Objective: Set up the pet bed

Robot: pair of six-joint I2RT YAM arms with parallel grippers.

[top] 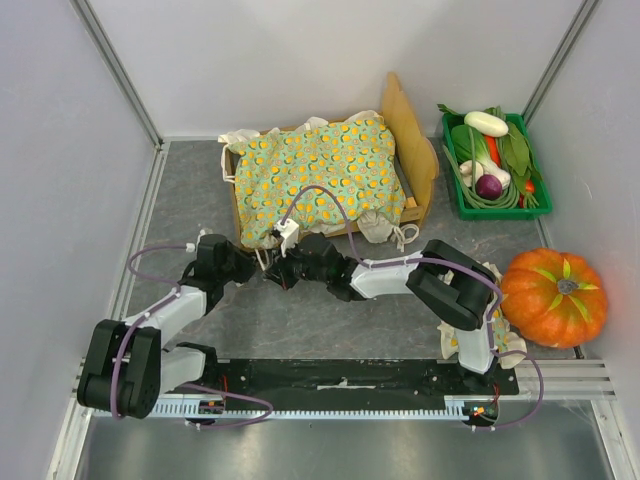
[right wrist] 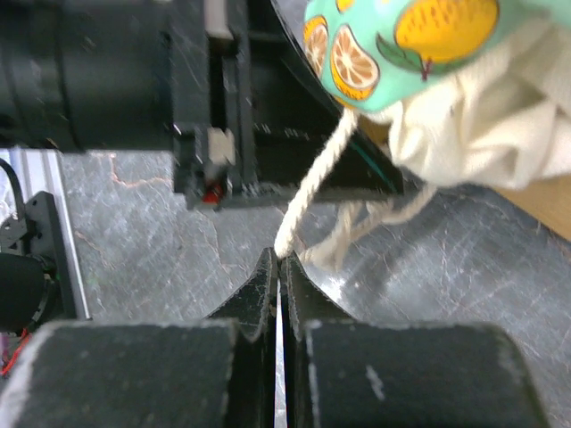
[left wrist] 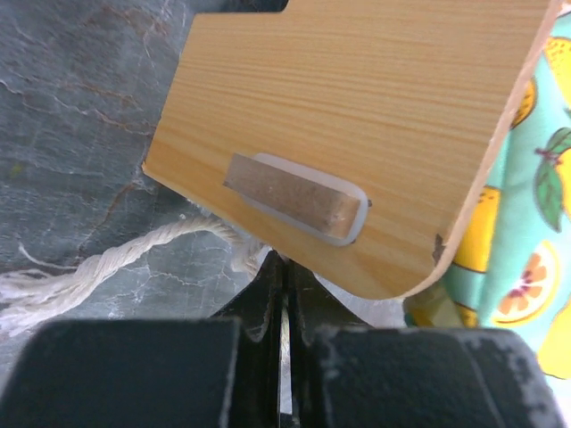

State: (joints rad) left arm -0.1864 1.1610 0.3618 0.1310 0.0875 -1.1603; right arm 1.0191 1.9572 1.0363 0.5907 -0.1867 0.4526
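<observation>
The left gripper [left wrist: 284, 263] is pressed shut, low over the table [top: 330, 320] at the near left corner of the pet bed [top: 412, 140]. A frayed white cord [left wrist: 116, 259] runs up to its tips, but it cannot be told whether the cord is pinched. Just to its right, the right gripper [right wrist: 278, 259] has its jaws closed on a second cord [right wrist: 308, 196] that hangs from the orange-print cushion [top: 320, 170], probably to tug that corner into the frame. The pet bed stands near the table's far edge, mid-width, with its headboard at the right end and the cushion draped over it. Farther right, a green crate [top: 500, 213] of vegetables sits toward the far right corner and a pumpkin [top: 553, 297] by the right edge.

The overhead view gives the layout but hides both sets of fingertips. The wrist views show the closed jaws, the cords and the bed's wooden end panel up close.
</observation>
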